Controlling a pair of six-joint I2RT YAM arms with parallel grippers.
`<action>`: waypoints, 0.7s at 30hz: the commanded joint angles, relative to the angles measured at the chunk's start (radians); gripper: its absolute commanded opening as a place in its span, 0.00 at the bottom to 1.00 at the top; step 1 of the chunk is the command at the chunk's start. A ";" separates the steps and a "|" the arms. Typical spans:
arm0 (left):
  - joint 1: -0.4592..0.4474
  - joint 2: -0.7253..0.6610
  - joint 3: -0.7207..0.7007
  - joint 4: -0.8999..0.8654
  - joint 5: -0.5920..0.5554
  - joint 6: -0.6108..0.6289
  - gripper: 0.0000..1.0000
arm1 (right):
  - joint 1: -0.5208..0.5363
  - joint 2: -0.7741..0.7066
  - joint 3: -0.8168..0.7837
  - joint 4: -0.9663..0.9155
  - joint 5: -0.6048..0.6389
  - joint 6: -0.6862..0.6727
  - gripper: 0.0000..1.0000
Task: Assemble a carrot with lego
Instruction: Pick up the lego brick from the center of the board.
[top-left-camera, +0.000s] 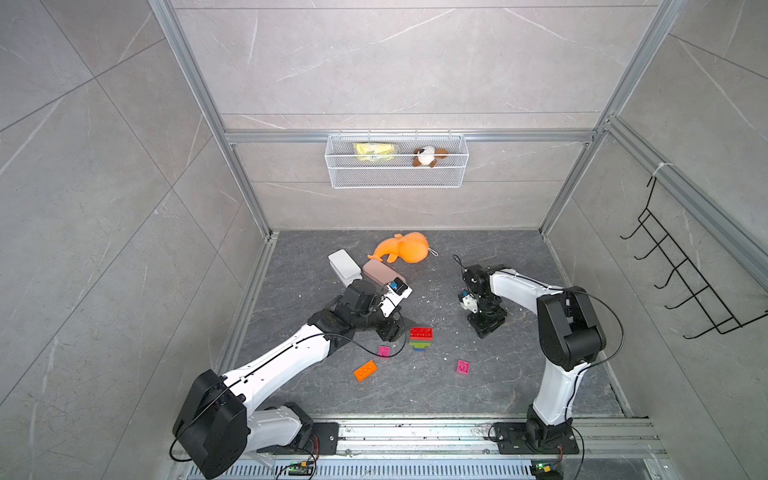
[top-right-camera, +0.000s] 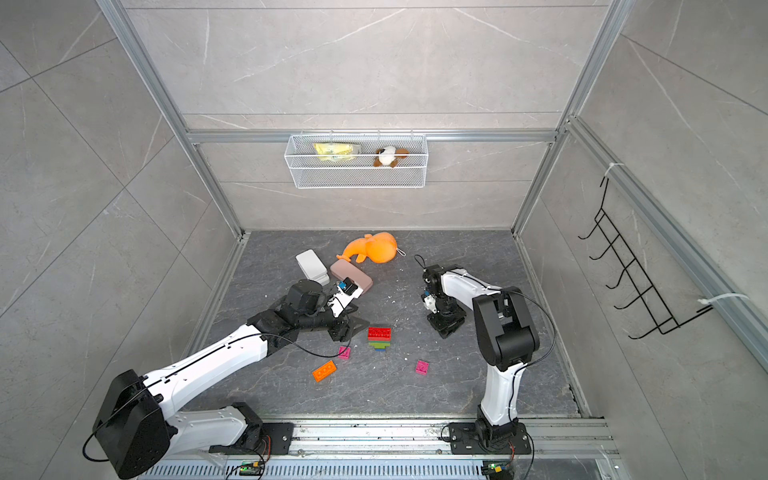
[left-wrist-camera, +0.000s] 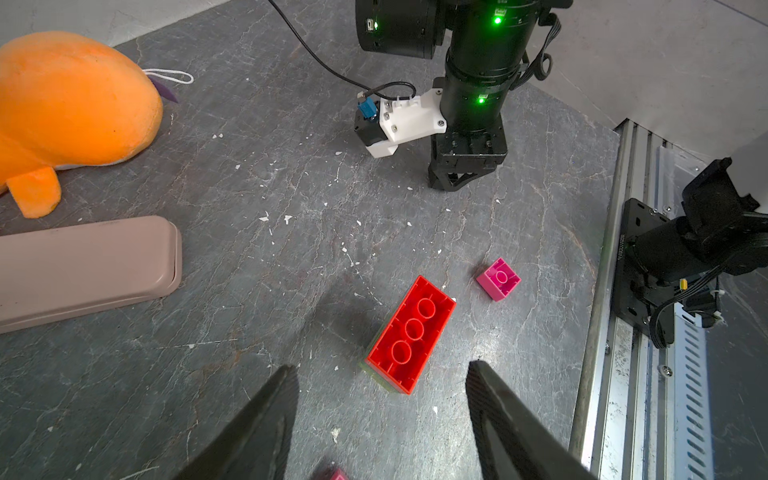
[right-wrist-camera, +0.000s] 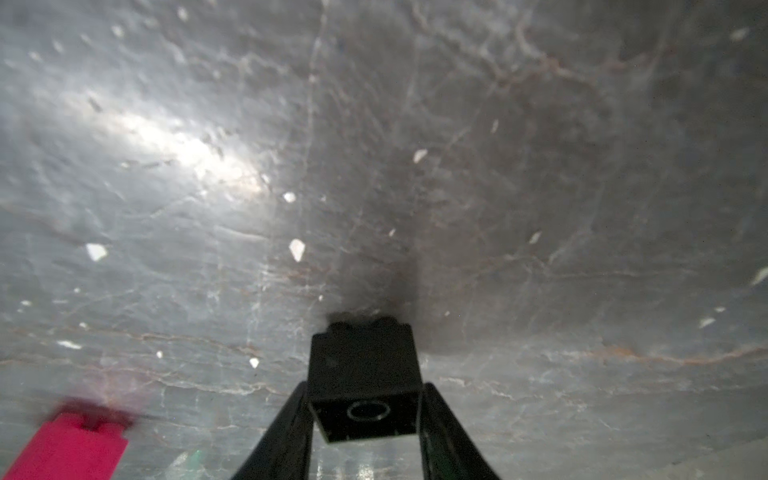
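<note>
Red-topped carrot (top-left-camera: 420, 336), green/blue below; L jaws wide; R jaws grip black brick (right-wrist-camera: 363, 370).

This is a robotics lab test cell, loosely dressed as a tiled room. Silver aluminium framing (top-left-camera: 409, 136) holds grey marble-look wall panels (top-left-camera: 374, 62) on three sides of a dark stone-patterned counter (top-left-camera: 415, 395). The white-and-black left arm (top-left-camera: 282, 365) and right arm (top-left-camera: 557, 386) are bolted to a metal rail (top-left-camera: 415, 434) along the front edge, with loose cables and a small lit circuit board (top-left-camera: 299, 467) beside it. A white wire basket (top-left-camera: 397, 174) hangs from the back bar. A black hook rack (top-left-camera: 681, 270) is tied to the side frame.
</note>
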 joint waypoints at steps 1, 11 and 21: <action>-0.005 0.003 0.032 0.008 0.001 -0.020 0.68 | 0.006 0.013 0.018 0.000 -0.013 -0.005 0.42; -0.004 0.010 0.035 -0.003 -0.007 -0.020 0.68 | 0.007 0.000 0.020 0.014 -0.023 -0.005 0.45; -0.004 0.016 0.041 -0.010 -0.012 -0.025 0.68 | 0.006 -0.012 0.019 0.022 -0.036 -0.007 0.42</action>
